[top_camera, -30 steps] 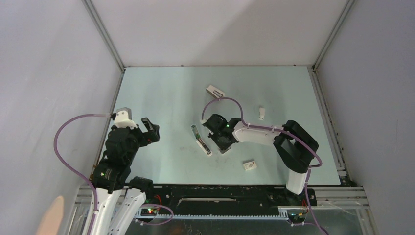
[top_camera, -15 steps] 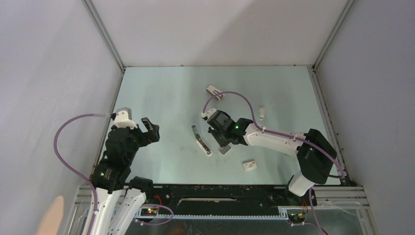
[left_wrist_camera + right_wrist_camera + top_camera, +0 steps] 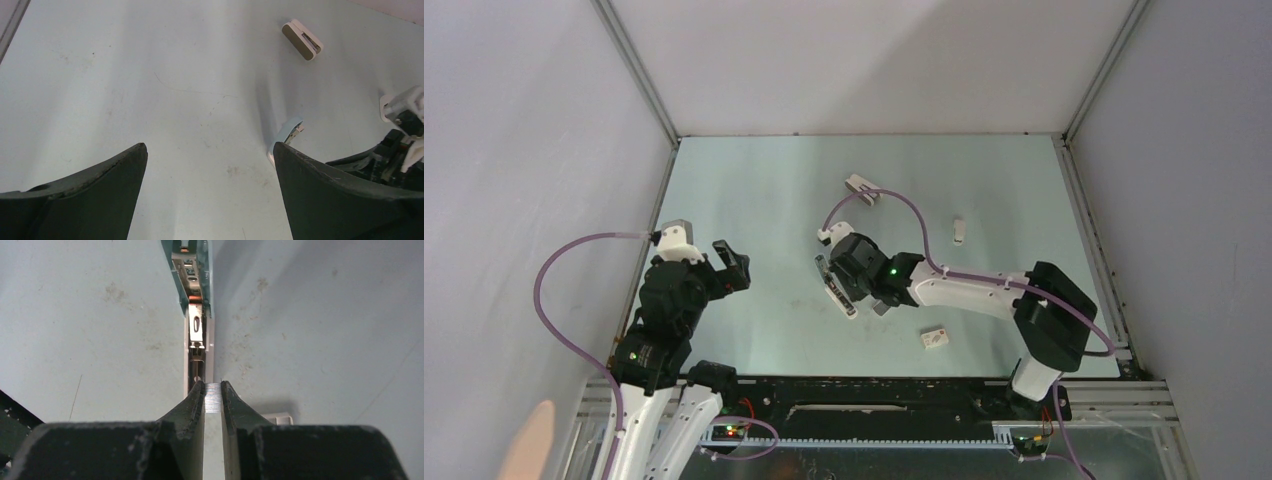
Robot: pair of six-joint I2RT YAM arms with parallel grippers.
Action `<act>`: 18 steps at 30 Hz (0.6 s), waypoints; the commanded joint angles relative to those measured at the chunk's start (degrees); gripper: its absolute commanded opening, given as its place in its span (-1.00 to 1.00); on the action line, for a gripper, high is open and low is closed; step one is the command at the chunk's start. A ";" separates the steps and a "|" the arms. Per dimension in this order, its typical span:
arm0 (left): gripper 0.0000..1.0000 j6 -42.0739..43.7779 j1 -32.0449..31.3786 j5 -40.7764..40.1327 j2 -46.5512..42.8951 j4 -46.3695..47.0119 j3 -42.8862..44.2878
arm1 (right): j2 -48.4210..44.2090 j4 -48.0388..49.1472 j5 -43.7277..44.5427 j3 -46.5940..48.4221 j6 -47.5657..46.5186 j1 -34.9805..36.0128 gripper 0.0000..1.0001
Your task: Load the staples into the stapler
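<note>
We are right over the job: the right fingers (image 3: 198,401) are pinching the small grey ribbed block of staples (image 3: 213,403) by its two flat sides, and in the right wrist view it sits at the near end of the slim pale grey-green stapler (image 3: 195,315), which lies opened, its lid tilted up, on the pale green worktop (image 3: 754,200) with its metal channel facing up. We cannot tell whether the block is touching the rail or just above it. The left fingers (image 3: 120,167) are spread wide and well apart from the action, near the worktop's left edge, so nothing is steadying the stapler. That is our main worry: it looks light, and any sideways nudge on the way down could slide or swing it, leaving the block astride the channel wall instead of between the walls. A slight tilt in the pinch could do the same, or wedge one end. The metal pusher plate in the channel could also block the block if it lands too far forward. Letting go early would drop the staples beside the rail, and too hard a press might snap the strip apart. The broad white wedge-shaped stapler (image 3: 861,187) and the small white box with a red mark (image 3: 935,339) lie well clear.
</note>
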 commanded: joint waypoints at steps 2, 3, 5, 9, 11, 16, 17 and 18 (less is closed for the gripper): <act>0.99 1.53 0.61 0.68 -0.45 1.88 -0.04 | 2.92 7.05 2.26 0.30 2.79 0.87 -0.76; 0.99 1.57 0.72 0.70 -0.46 1.84 -0.04 | 3.28 7.42 2.47 0.31 3.13 1.02 -0.75; 0.99 1.53 0.67 0.69 -0.58 1.92 -0.04 | 3.75 8.57 2.68 0.03 3.67 1.35 -0.75; 1.00 1.55 0.71 0.60 -0.71 1.78 -0.04 | 4.75 10.80 2.74 -0.98 4.33 1.86 -0.75; 0.99 1.53 0.71 0.60 -0.71 1.79 -0.04 | 5.51 10.91 2.97 -0.93 4.38 1.93 -0.75; 1.00 1.53 0.74 0.51 -0.58 1.80 -0.04 | 6.97 10.87 3.15 -0.92 4.31 2.01 -0.76; 1.00 1.53 0.73 0.53 -0.56 1.84 -0.04 | 7.11 10.87 3.21 -0.92 4.27 1.99 -0.76; 0.99 1.54 0.74 0.51 -0.56 1.81 -0.04 | 7.31 10.83 3.15 -0.92 4.29 2.00 -0.76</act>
